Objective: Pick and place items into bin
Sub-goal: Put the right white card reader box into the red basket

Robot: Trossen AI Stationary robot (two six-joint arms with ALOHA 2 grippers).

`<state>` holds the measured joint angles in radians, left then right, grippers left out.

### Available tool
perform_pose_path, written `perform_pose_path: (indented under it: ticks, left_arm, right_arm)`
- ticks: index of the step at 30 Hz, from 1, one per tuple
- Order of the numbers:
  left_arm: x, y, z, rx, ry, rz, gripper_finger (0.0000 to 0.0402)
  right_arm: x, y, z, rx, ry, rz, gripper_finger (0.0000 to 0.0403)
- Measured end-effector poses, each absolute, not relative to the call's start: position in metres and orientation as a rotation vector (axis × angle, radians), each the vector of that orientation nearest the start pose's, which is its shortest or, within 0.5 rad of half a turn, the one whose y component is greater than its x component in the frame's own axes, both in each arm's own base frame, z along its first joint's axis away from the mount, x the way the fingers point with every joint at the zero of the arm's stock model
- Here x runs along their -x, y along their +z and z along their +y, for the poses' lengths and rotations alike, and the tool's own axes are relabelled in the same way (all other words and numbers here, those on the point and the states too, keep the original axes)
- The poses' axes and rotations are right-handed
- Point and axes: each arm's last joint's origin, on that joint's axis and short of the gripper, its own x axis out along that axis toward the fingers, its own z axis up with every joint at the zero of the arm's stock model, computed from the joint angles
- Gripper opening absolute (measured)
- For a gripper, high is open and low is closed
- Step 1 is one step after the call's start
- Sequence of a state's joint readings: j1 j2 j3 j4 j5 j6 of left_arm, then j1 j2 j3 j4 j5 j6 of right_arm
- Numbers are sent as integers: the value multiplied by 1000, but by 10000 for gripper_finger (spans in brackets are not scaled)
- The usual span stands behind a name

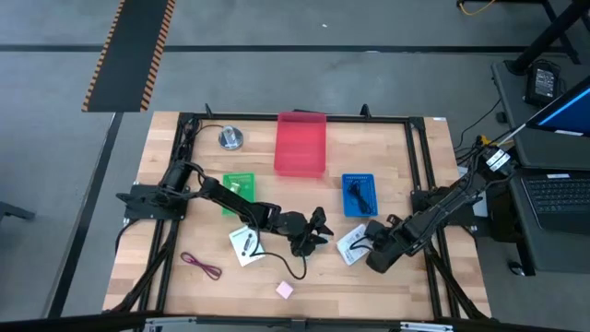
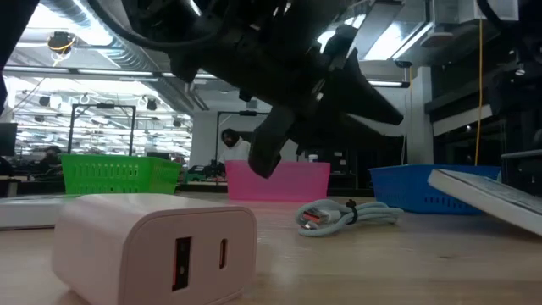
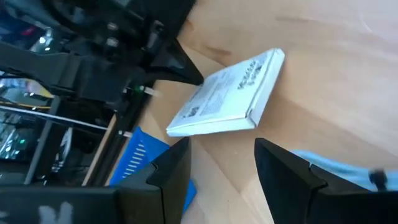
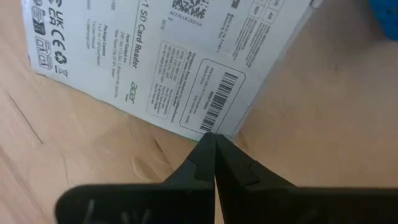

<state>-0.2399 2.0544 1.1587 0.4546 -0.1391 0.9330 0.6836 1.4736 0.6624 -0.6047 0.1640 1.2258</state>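
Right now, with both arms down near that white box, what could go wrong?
1. The right claw is shut with its tips at the edge of the white box, so it may only push it across the table.
2. The left claw, open, points at the same box; the arms are close and could collide.
3. A black cable lies under the left arm and might snag.

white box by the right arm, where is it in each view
high: white box at lower right, below the blue bin.
low: tilted at right edge, blue bin behind.
left wrist: centre, blue bin beside it.
right wrist: fills the top.
Shared landmark: blue bin.
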Motion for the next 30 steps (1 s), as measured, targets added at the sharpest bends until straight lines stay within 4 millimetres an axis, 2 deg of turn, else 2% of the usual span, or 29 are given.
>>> perform_pose_path:
  ticks: [6,12,20,24,30]
  left_arm:
    - [-417,135,-90,-1054,-350,426,171]
    - [-418,136,-87,-1079,-376,401,173]
    - [-420,123,-87,-1113,-434,410,172]
    - [-423,119,-87,-1137,-431,417,172]
    - [-437,117,-89,-1179,-425,388,171]
  right_arm:
    - [-180,135,132,-457,-395,1289,0]
    - [-189,136,129,-479,-367,1250,0]
    - [-195,137,124,-479,-349,1235,0]
    - [-197,137,123,-487,-347,1226,0]
    - [-198,137,123,-487,-344,1219,0]
